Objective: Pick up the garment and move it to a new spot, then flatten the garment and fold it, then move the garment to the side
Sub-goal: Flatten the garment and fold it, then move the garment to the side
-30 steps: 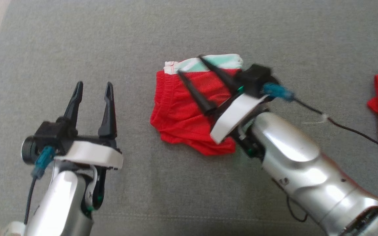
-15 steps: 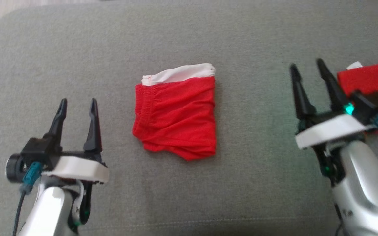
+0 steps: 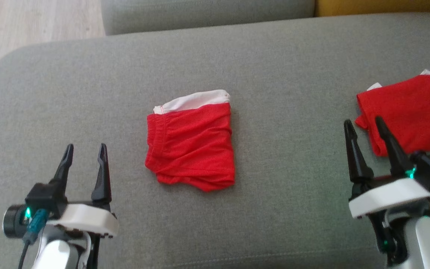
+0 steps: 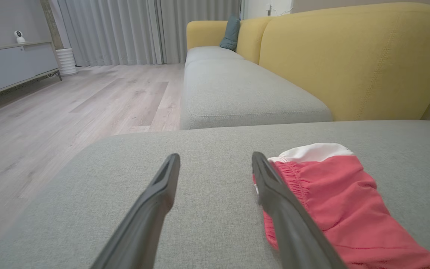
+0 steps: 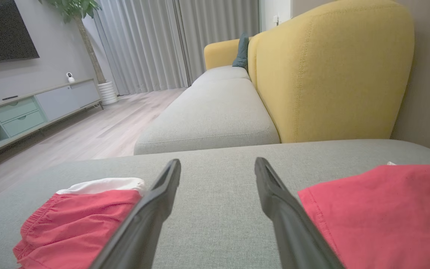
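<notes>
**Right arm backs off, folded garment left lying mid-cushion**

Pulled clear of the red cloth it was stretched over a second ago, the right arm is now back at the lower right, and the head camera has tipped up too, so the whole scene sits differently.

Starting from the left: pale wood floor (image 3: 32, 22) past the rounded corner of the grey seat cushion (image 3: 274, 59), a coarse woven fabric with a stitched seam along its near edge. The left gripper (image 3: 86, 146) hovers low over that cushion, its two long, dark, tapering fingers spread apart and holding nothing.

Centre stage, the garment (image 3: 190, 145): bright red mesh-like fabric folded into a compact, roughly square packet, with a gathered elastic edge on its left side, a white band (image 3: 192, 101) along the far edge and soft layered folds at the near one. It lies flat, well apart from both grippers.

Over to the right, the right gripper (image 3: 363, 121) has its fingers parted and empty, the tips just beside a second red cloth (image 3: 409, 108), smoother and looser, running off the frame edge.
</notes>
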Tool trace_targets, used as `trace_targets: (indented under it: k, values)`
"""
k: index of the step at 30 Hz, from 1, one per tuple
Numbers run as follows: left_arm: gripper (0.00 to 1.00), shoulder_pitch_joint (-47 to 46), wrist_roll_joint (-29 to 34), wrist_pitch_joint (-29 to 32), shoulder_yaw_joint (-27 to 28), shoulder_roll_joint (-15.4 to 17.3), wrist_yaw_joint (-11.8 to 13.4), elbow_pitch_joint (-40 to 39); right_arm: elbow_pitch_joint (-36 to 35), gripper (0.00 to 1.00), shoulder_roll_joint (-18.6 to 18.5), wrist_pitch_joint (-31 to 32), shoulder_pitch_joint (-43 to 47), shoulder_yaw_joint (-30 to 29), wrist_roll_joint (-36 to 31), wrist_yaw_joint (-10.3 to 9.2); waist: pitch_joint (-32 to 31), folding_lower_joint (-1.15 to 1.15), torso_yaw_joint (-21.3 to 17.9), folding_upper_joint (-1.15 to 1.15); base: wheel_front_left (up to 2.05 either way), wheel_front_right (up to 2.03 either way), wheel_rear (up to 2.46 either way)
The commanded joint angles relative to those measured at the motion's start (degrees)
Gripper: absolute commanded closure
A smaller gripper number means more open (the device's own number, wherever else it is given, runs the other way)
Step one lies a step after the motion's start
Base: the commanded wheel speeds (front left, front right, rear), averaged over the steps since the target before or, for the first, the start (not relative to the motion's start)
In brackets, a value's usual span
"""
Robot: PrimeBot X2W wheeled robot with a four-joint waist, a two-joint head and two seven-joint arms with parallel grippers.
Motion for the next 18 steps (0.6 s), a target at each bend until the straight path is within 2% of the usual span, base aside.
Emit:
trace_targets:
  k: [1,18]
  values:
    - [0.0,-1.4,0.1,0.2,2.2,1.6,0.3,-2.1,-2.7,0.0,0.3,0.4,-0.5,0.8,-0.3,-0.05,-0.8,0.0,0.0,0.0,0.0,0.0,0.0]
    - [0.0,1.3,0.1,1.3,1.7,2.3,1.9,-4.7,-6.3,0.0,1.2,2.8,2.5,0.3,-0.8,-0.05,-1.9,0.0,-0.1,0.0,0.0,0.0,0.0]
